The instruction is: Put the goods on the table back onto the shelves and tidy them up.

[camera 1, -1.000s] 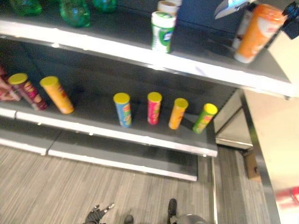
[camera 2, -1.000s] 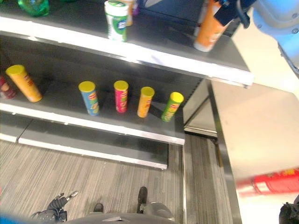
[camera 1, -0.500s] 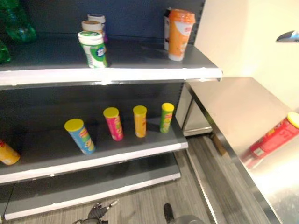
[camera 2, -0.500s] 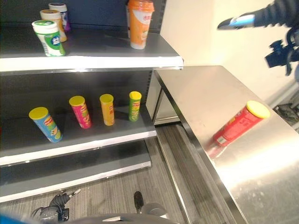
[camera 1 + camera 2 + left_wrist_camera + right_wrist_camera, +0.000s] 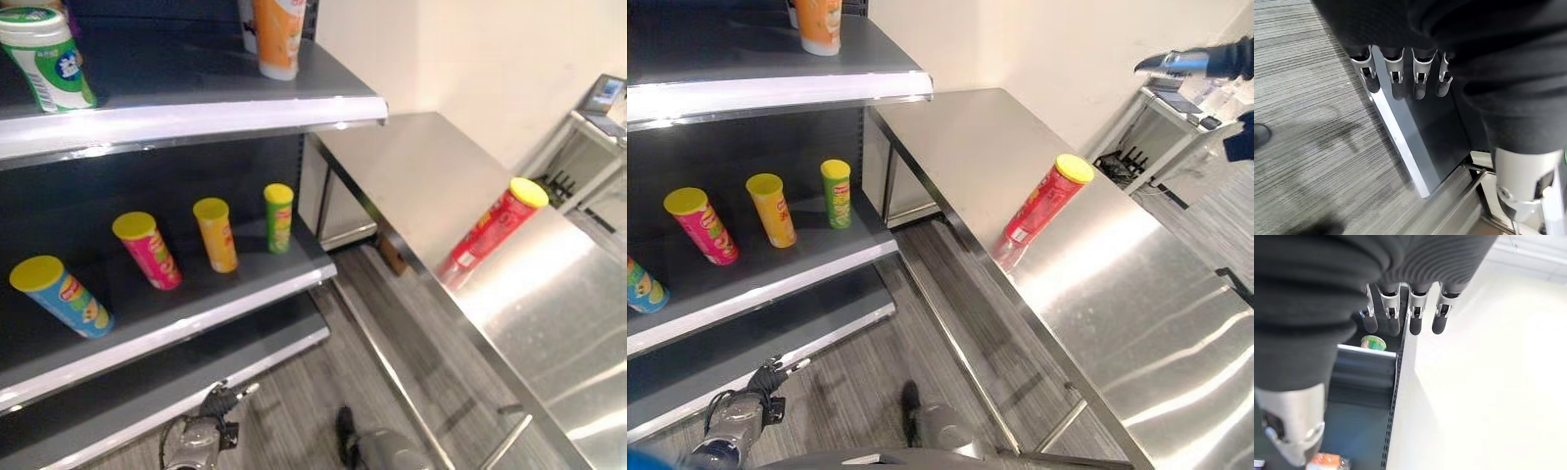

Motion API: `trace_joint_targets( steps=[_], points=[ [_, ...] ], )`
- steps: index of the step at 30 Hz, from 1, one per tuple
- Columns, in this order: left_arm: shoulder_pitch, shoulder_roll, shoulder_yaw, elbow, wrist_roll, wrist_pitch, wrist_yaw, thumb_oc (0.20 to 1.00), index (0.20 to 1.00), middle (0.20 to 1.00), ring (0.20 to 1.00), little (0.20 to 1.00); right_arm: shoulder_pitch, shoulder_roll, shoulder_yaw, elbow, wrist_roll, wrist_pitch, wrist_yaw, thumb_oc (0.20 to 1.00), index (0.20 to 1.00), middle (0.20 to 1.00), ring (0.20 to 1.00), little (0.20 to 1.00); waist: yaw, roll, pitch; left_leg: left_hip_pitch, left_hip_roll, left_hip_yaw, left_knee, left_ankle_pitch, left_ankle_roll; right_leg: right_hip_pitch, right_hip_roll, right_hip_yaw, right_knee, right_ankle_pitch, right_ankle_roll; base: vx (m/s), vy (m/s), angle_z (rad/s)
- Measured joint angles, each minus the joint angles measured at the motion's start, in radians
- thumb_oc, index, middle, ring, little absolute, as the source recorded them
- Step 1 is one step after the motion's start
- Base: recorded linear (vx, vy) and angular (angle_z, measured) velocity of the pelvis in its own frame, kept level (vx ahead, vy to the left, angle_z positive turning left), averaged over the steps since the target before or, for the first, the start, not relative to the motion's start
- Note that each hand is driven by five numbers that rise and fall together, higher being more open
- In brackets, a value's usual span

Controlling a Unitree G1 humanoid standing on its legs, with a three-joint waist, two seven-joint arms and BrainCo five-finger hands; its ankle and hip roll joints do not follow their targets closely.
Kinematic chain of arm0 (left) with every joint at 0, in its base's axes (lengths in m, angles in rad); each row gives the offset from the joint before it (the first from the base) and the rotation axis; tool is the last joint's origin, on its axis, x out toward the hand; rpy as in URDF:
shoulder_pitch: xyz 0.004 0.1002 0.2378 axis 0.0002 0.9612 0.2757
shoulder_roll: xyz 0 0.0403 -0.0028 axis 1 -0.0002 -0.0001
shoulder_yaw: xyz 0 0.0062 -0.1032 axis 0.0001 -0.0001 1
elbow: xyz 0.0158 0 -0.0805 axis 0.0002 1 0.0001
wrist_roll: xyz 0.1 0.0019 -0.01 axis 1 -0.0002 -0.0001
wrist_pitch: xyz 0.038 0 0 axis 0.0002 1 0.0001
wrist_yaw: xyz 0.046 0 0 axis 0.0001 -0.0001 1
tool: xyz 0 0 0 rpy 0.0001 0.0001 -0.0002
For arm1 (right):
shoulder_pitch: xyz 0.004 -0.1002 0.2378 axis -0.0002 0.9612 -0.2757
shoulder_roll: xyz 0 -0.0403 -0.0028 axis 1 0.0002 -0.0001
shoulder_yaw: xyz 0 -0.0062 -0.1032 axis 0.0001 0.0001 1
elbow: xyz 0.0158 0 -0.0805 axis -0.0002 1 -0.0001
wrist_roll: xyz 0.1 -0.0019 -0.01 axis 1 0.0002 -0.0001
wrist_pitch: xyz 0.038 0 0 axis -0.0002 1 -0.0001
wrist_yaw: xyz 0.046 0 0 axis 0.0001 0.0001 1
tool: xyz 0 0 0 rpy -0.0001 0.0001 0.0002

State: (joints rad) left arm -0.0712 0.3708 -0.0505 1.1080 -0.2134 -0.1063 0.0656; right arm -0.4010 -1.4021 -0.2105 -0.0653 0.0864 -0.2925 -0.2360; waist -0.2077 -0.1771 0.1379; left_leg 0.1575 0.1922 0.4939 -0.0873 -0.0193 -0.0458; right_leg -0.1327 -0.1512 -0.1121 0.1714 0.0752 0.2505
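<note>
While the right hand [image 5: 1183, 64] hangs raised past the far side of the steel table [image 5: 1136, 294], its fingers [image 5: 1415, 316] hang straight and slightly apart in its wrist view, clasping nothing. Beyond those fingertips run the dark upright of the shelving and a pale wall, with a green-lidded container [image 5: 1373, 342] sitting on a shelf edge just below them. Well apart from that hand, the red chip can [image 5: 1042, 205] with a yellow lid stands upright on the table, its lid end on top.

Low by the floor, the left hand [image 5: 759, 384] has its fingers [image 5: 1393, 76] straight and spread, empty; just past the tips lies the bottom shelf board with its pale front edge, and striped grey flooring beside it.

On the middle shelf [image 5: 196, 318] stand four chip cans in a row, well above the left fingers: a blue can [image 5: 61, 297], a pink can [image 5: 147, 250], an orange can [image 5: 216, 234] and a green can [image 5: 278, 217], all yellow-lidded and spaced apart. On the top shelf [image 5: 196, 113] stand a white and green tub [image 5: 47, 59] and an orange cup [image 5: 276, 37].
</note>
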Motion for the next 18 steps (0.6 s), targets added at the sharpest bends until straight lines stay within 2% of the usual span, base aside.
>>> trace_joint_targets(
  steps=[2, 3, 4, 5, 6, 9, 10, 11, 12, 14, 15, 16, 18],
  points=[
    [0.013, 0.021, -0.001, 0.004, 0.0, 0.001, 0.0, 1.0, 1.0, 1.0, 1.0, 1.0, -0.031, -0.007, 0.0, -0.005, 0.0, -0.002, 0.0, 1.0, 1.0, 1.0, 1.0, 1.0, 0.028, -0.018, -0.009, -0.001, 0.013, 0.002, 0.003, 0.01, -0.011, 0.051, -0.058, 0.0, -0.041, 0.005, 0.003, -0.03, -0.205, -0.59],
    [0.029, 0.043, 0.001, 0.004, 0.0, 0.002, 0.001, 1.0, 1.0, 1.0, 1.0, 1.0, -0.041, -0.007, 0.0, -0.01, 0.001, -0.004, 0.001, 1.0, 1.0, 1.0, 1.0, 1.0, 0.043, -0.043, -0.026, 0.0, 0.024, 0.017, 0.001, 0.023, -0.036, 0.117, -0.112, -0.022, -0.108, 0.058, -0.012, 0.08, -0.245, -0.5],
    [0.036, 0.054, 0.006, 0.005, 0.0, 0.002, 0.001, 1.0, 1.0, 1.0, 1.0, 1.0, -0.039, -0.002, 0.003, -0.012, 0.001, -0.004, 0.001, 1.0, 1.0, 1.0, 1.0, 1.0, 0.059, -0.06, -0.038, 0.001, 0.027, 0.021, 0.002, 0.03, -0.048, 0.136, -0.109, -0.019, -0.148, 0.062, 0.004, 0.06, -0.207, -0.61],
    [0.038, 0.051, 0.018, 0.005, 0.0, 0.003, 0.001, 1.0, 1.0, 1.0, 1.0, 1.0, -0.036, 0.009, 0.003, -0.01, 0.001, -0.004, 0.004, 1.0, 1.0, 1.0, 1.0, 1.0, 0.074, -0.065, -0.043, 0.004, 0.042, 0.015, 0.004, 0.029, -0.048, 0.15, -0.082, -0.035, -0.185, 0.042, -0.013, 0.11, -0.159, -0.69],
    [0.037, 0.029, 0.02, 0.004, 0.0, 0.009, 0.001, 1.0, 1.0, 1.0, 1.0, 1.0, -0.035, 0.05, -0.001, -0.001, 0.002, -0.002, 0.006, 1.0, 1.0, 1.0, 1.0, 1.0, 0.083, -0.059, -0.044, 0.006, 0.056, -0.02, 0.004, 0.032, -0.049, 0.162, -0.062, -0.048, -0.222, 0.009, -0.032, 0.05, -0.113, -0.61],
    [0.026, -0.04, 0.02, -0.008, 0.0, 0.008, -0.004, 1.0, 1.0, 1.0, 1.0, 1.0, 0.027, 0.071, -0.014, 0.026, 0.005, 0.027, 0.007, 1.0, 1.0, 1.0, 1.0, 1.0, 0.054, -0.008, -0.04, -0.011, 0.074, -0.026, 0.024, 0.03, -0.056, 0.163, -0.041, -0.045, -0.246, 0.008, -0.042, 0.11, -0.114, -0.23],
    [0.024, -0.062, 0.02, -0.019, 0.0, 0.006, -0.005, 1.0, 1.0, 1.0, 1.0, 1.0, 0.092, 0.072, -0.053, 0.03, 0.006, 0.038, 0.01, 1.0, 1.0, 1.0, 1.0, 1.0, 0.042, 0.01, -0.044, -0.006, 0.074, -0.035, 0.015, 0.029, -0.057, 0.173, -0.038, -0.05, -0.254, 0.008, -0.042, 0.06, -0.11, 0.1],
    [0.024, -0.071, 0.02, -0.03, 0.0, 0.006, -0.005, 1.0, 1.0, 1.0, 1.0, 1.0, 0.142, 0.072, -0.083, 0.03, 0.008, 0.046, 0.015, 1.0, 1.0, 1.0, 1.0, 1.0, 0.037, 0.018, -0.044, 0.005, 0.073, -0.043, 0.011, 0.029, -0.066, 0.188, -0.039, -0.052, -0.266, 0.008, -0.042, 0.06, -0.09, 0.08],
    [0.025, -0.072, 0.027, -0.035, 0.0, 0.004, -0.004, 1.0, 1.0, 1.0, 1.0, 1.0, 0.191, 0.074, -0.108, 0.029, 0.013, 0.048, 0.028, 1.0, 1.0, 1.0, 1.0, 1.0, 0.02, 0.026, -0.047, 0.015, 0.073, -0.043, 0.01, 0.031, -0.093, 0.196, -0.04, -0.05, -0.267, 0.008, -0.042, 0.04, -0.081, -0.01],
    [0.028, -0.062, 0.03, -0.034, -0.001, 0.004, -0.004, 1.0, 1.0, 1.0, 1.0, 1.0, 0.227, 0.079, -0.152, 0.02, 0.036, 0.045, 0.035, 1.0, 1.0, 1.0, 1.0, 1.0, 0.009, 0.027, -0.049, 0.024, 0.072, -0.043, -0.004, 0.028, -0.124, 0.196, -0.039, -0.05, -0.267, 0.009, -0.043, 0.03, -0.073, -0.02],
    [0.027, -0.052, 0.03, -0.033, -0.001, 0.005, -0.003, 1.0, 1.0, 1.0, 1.0, 1.0, 0.237, 0.107, -0.188, 0.016, 0.055, 0.039, 0.036, 1.0, 1.0, 1.0, 1.0, 1.0, 0.002, 0.017, -0.055, 0.021, 0.069, -0.045, -0.004, 0.03, -0.136, 0.192, -0.043, -0.048, -0.268, 0.013, -0.042, 0.04, -0.054, 0.01],
    [0.04, -0.041, 0.029, -0.031, -0.001, 0.007, -0.003, 1.0, 1.0, 1.0, 1.0, 1.0, 0.246, 0.138, -0.218, -0.005, 0.09, 0.028, 0.036, 1.0, 1.0, 1.0, 1.0, 1.0, 0.001, 0.0, -0.07, 0.02, 0.065, -0.047, -0.004, 0.03, -0.137, 0.191, -0.048, -0.047, -0.268, 0.017, -0.042, 0.03, -0.04, 0.01],
    [0.044, -0.039, 0.028, -0.03, -0.001, 0.008, -0.003, 1.0, 1.0, 1.0, 1.0, 1.0, 0.246, 0.138, -0.218, -0.006, 0.09, 0.021, 0.036, 1.0, 1.0, 1.0, 1.0, 1.0, -0.002, -0.004, -0.074, 0.021, 0.065, -0.048, -0.004, 0.031, -0.137, 0.191, -0.048, -0.047, -0.268, 0.018, -0.042, 0.0, 0.0, 0.0]
  ],
)
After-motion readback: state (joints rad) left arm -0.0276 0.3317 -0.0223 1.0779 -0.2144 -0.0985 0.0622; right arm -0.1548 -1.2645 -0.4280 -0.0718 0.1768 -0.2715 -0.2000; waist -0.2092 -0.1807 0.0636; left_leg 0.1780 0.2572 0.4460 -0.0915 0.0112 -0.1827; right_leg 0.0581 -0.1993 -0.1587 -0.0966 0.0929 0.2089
